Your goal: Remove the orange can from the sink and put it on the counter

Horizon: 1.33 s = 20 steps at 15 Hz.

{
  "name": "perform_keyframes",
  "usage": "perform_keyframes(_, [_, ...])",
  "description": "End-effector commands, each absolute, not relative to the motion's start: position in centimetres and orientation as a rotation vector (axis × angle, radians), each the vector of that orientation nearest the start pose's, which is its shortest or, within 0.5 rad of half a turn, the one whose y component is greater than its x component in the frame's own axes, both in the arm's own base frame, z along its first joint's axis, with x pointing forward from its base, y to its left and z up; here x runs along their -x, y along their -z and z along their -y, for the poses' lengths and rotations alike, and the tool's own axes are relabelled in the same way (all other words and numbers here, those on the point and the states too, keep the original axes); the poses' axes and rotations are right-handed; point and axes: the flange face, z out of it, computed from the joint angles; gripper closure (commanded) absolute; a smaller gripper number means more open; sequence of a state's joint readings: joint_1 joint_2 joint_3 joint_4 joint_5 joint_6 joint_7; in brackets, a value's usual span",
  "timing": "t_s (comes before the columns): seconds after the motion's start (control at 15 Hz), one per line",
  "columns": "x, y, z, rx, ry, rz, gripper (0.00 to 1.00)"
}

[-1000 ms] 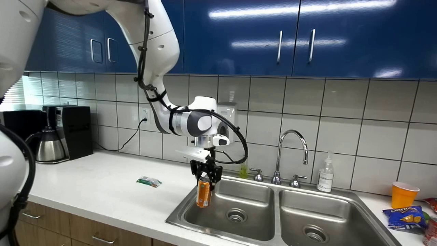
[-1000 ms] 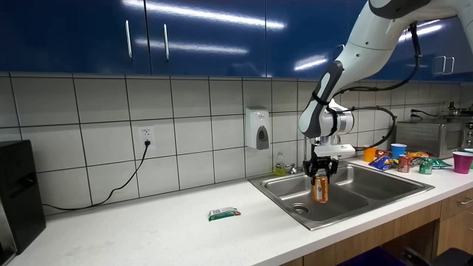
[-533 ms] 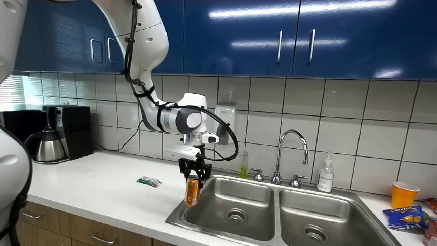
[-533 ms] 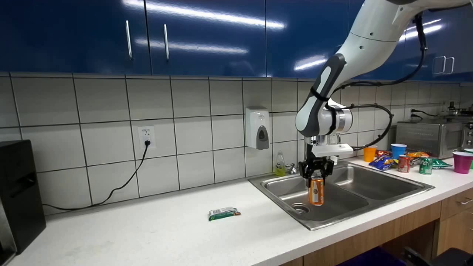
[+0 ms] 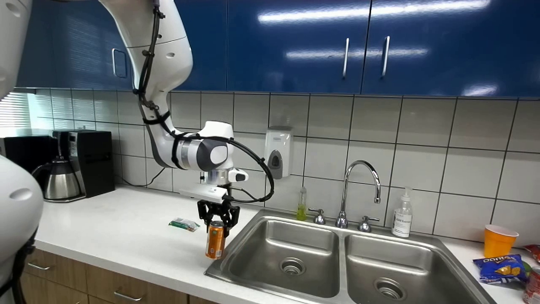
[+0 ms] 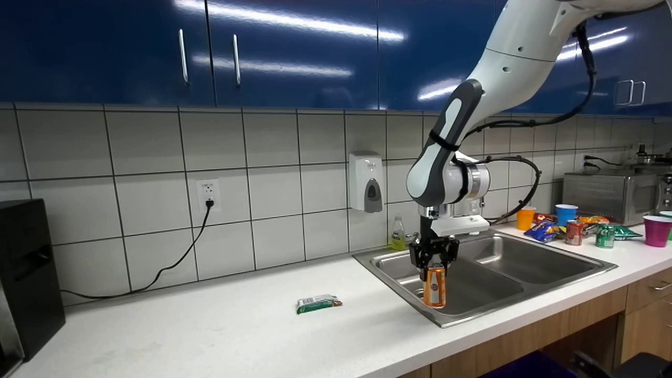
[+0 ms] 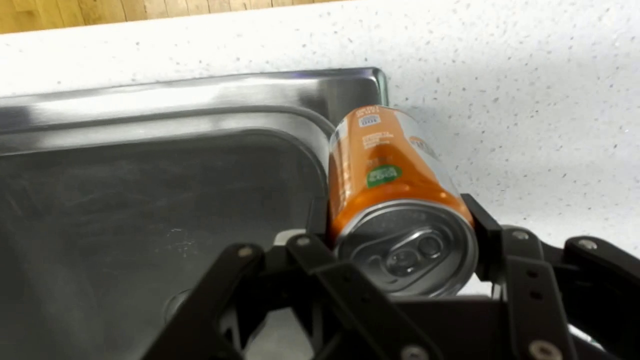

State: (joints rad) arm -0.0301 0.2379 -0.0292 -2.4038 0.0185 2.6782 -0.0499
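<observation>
The orange can (image 5: 215, 245) is upright and held in my gripper (image 5: 217, 226); the can also shows in an exterior view (image 6: 434, 290). In the wrist view, the can (image 7: 382, 155) lies between both black fingers (image 7: 487, 225), which press its sides near the silvery top. The gripper (image 7: 400, 220) is shut on it. The can is over the corner of the steel sink (image 7: 225, 90), where the rim meets the white counter (image 7: 525, 100). Its base looks raised, but the exact height is hard to tell. The counter (image 5: 139, 219) stretches left of the sink in an exterior view.
A green snack packet (image 5: 184, 224) lies on the counter. The chrome faucet (image 5: 345, 194), a green soap bottle (image 5: 301, 210) and a clear pump bottle (image 5: 402, 217) stand behind the sink. An orange cup (image 5: 500, 242) and chip bag (image 5: 501, 268) are at the right.
My gripper and the orange can have moved left in both exterior views, from over the basin to the rim and counter. They are slightly lower than half a second ago. The grip is unchanged.
</observation>
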Motion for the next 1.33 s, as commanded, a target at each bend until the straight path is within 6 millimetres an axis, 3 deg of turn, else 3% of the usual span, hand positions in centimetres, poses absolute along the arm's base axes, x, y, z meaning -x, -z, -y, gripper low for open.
perform_keyframes(0.0, [-49.5, -22.4, 0.6, 3.137, 0.096, 0.089, 0.61])
perform_keyframes(0.47, [-49.0, -21.3, -2.5, 3.111, 0.097, 0.2, 0.61])
perform_keyframes(1.27, [-48.3, -17.9, -3.4, 3.099, 0.155, 0.228, 0.61])
